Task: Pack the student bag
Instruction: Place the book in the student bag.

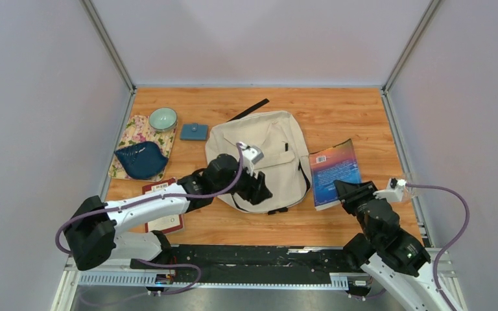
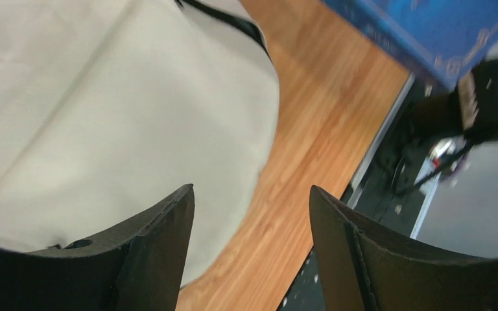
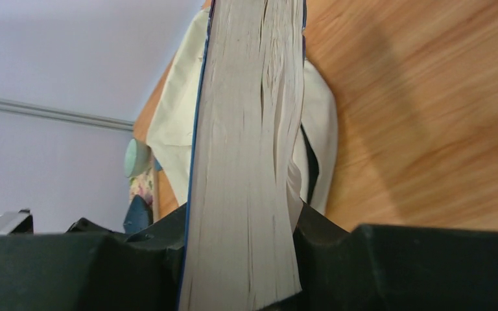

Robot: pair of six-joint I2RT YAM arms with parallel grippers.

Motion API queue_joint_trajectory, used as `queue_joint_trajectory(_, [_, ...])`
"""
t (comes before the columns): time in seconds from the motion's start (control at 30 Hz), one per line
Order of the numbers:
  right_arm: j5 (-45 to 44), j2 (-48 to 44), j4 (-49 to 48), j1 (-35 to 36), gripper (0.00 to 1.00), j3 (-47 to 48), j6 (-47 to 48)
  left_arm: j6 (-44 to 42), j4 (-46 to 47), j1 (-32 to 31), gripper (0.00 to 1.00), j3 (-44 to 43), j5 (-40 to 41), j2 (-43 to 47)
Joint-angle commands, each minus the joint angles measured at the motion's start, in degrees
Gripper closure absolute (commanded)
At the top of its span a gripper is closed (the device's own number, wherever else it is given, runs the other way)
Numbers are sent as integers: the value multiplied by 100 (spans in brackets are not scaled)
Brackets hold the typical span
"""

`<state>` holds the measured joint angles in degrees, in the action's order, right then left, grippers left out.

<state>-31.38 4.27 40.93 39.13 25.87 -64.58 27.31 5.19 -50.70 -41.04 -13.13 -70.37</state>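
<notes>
— What's the setting?
— A wooden table (image 1: 363,110) with pale grey walls (image 1: 39,97) on the left, far and right sides.

— Start on the left.
— A floral cloth (image 1: 128,129) lies at the far left. On it stand a green bowl (image 1: 163,118) at the far end and a dark blue soft pouch nearer. The bowl shows bare glaze inside. Nearer still, a red-edged booklet (image 1: 165,223) lies partly under the left arm. Just right of the bowl sits a small blue pouch (image 1: 194,132).

— And the student bag (image 1: 279,146)?
— Mid-table, lying flat. Its long axis runs near to far, leaning slightly. A black strap (image 1: 249,109) sticks out past its far end. I cannot tell whether it is zipped or what it holds.

— The left gripper (image 2: 251,194)?
— Over the bag's near edge, jaws spread wide and holding nothing. The wrist view shows cream fabric and wood between the fingers.

— Further right?
— A blue book (image 1: 334,170) is held up in the air just right of the bag. The right gripper (image 1: 345,192) is clamped on its near end, and the page edges fill the gap between the fingers.
</notes>
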Motion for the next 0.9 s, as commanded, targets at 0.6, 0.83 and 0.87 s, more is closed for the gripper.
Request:
queue_joint_trajectory(0.6, [-589, -322, 645, 15, 100, 955, -196, -2835, -1038, -1232, 27, -1336, 653, -1945])
queue_joint_trajectory(0.83, [-580, -339, 662, 24, 100, 911, -213, -2810, -1073, -1232, 30, -1521, 723, -2323])
queue_joint_trajectory(0.87, [-580, -348, 662, 15, 100, 911, -213, -2793, -1073, -1232, 31, -1530, 732, -2358])
